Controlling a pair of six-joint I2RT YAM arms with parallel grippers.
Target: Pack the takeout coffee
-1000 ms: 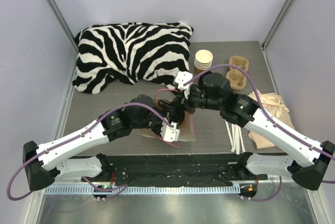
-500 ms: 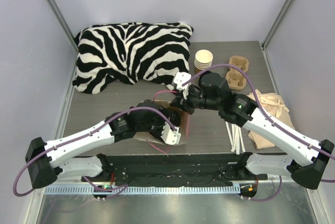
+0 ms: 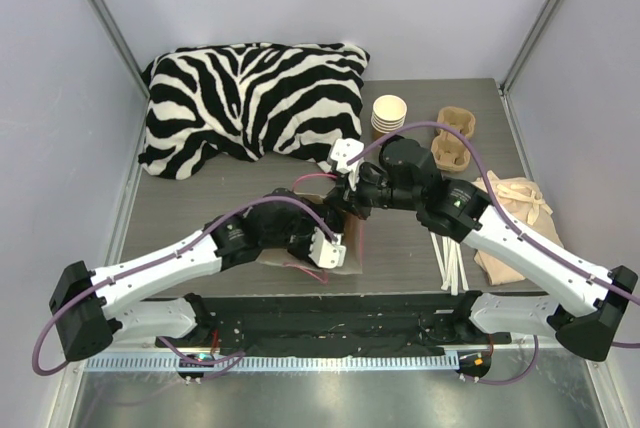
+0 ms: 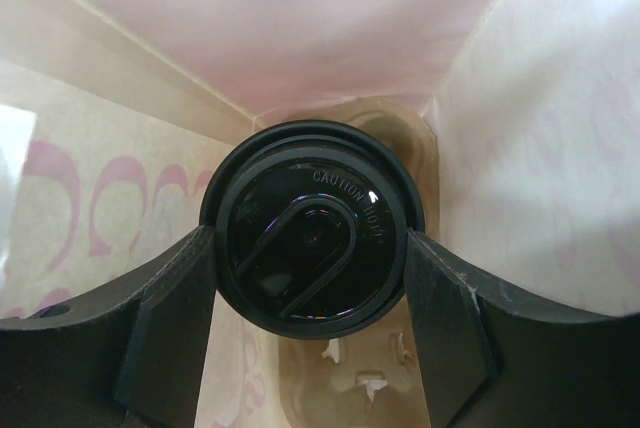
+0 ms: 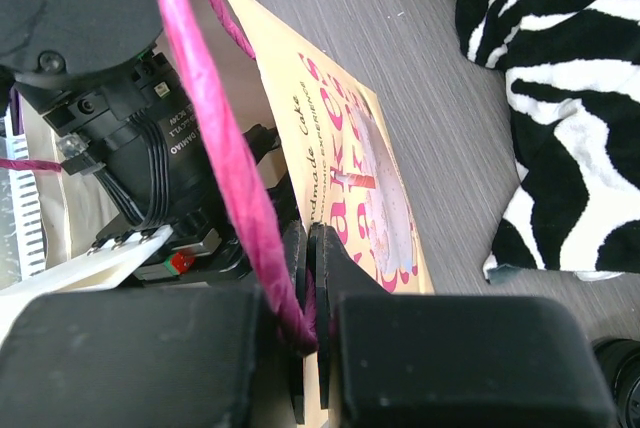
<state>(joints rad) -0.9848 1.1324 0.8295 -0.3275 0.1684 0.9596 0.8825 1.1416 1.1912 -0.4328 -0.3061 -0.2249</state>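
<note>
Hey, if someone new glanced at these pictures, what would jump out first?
The zebra-striped cushion at the back left grabs the eye first. In the middle, the left gripper holds the black-lidded takeout coffee inside a pink-printed paper bag, while the right gripper pinches the bag's pink handle.

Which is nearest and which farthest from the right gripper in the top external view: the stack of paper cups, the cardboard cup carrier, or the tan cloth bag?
Measured from the right gripper, jaws shut on the pink handle:
1. stack of paper cups, just behind it and to the right.
2. cardboard cup carrier, farther right at the back.
3. tan cloth bag, by the right edge.
</note>
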